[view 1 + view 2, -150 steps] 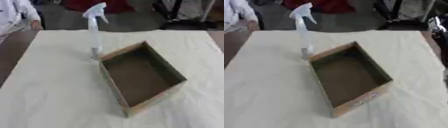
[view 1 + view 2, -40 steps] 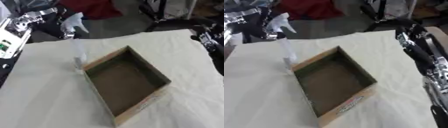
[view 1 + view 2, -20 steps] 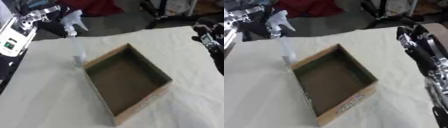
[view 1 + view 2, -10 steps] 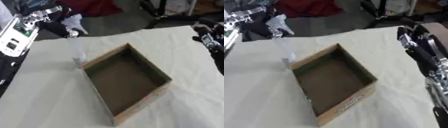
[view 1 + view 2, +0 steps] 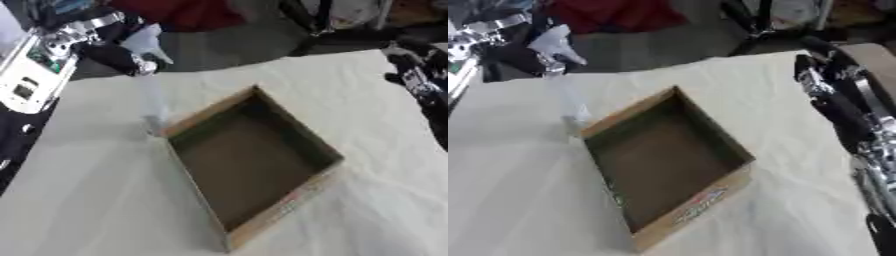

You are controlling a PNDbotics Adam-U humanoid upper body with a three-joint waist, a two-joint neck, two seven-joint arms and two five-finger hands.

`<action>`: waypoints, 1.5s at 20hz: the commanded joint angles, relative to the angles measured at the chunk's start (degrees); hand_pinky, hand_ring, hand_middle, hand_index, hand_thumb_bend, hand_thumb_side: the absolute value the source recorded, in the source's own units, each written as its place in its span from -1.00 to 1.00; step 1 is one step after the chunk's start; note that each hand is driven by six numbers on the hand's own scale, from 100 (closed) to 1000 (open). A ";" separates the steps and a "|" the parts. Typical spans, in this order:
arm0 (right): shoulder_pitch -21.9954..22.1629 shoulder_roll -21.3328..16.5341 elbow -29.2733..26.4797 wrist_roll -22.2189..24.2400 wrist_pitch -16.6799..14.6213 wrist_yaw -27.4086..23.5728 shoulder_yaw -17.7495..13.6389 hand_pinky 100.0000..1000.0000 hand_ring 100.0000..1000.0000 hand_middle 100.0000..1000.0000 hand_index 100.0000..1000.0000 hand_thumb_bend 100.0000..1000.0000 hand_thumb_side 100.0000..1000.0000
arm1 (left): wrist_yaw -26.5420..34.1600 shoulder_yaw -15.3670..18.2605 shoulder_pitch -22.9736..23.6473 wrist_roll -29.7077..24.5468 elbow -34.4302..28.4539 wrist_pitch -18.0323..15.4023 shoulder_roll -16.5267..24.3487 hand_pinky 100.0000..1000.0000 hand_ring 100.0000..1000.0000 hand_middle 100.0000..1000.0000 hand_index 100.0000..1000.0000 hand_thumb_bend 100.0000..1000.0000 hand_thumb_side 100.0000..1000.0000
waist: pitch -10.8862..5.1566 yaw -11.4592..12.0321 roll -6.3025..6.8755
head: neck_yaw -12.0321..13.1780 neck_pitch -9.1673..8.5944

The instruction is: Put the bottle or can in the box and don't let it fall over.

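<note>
A clear spray bottle [image 5: 150,95] stands upright on a cloth-covered counter [image 5: 87,210], just beside the far left corner of an open cardboard box [image 5: 249,165]. The box sits empty, turned at an angle, its open top facing up so something tall can be lowered straight in.

The left robot hand [image 5: 114,50] is up at the bottle's white trigger head [image 5: 147,42], dark fingers curled around the neck just under it. Holding it high on the neck (rather than low on the slim body) looks chosen so the bottle can hang plumb when lifted and go over the box wall without tipping. The bottle's base appears to rest on the cloth, so the lift does not seem to have begun.

The right robot hand [image 5: 815,80] waits near the right edge of the counter, well apart from the box, fingers straight and holding nothing. It looks idle, kept clear of the path between bottle and box.
</note>
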 commanded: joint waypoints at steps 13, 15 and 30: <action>-0.61 -0.05 -0.86 0.08 0.05 -0.22 -0.53 0.76 0.90 1.00 0.76 -1.00 -0.03 | -1.54 0.14 -1.56 1.15 0.04 -1.32 0.47 -0.41 -0.10 0.23 0.28 -0.25 -1.00 | -0.49 -0.17 -0.27 | 0.01 -0.26; -0.64 -0.04 -0.90 0.10 0.03 -0.29 -0.51 0.76 0.90 1.00 0.76 -1.00 -0.03 | -1.83 0.05 -1.59 1.18 0.09 -1.61 0.45 -0.45 -0.13 0.18 0.24 -0.21 -1.00 | -0.50 -0.19 -0.27 | 0.03 -0.24; -0.54 0.12 -0.74 0.26 0.14 -0.46 -0.44 0.76 0.90 1.00 0.77 -1.00 -0.02 | -6.65 -0.32 -1.80 4.77 -0.24 -4.00 0.24 -0.74 -0.38 -0.14 -0.35 -0.17 -1.00 | -0.41 -0.28 -0.24 | -0.11 -0.22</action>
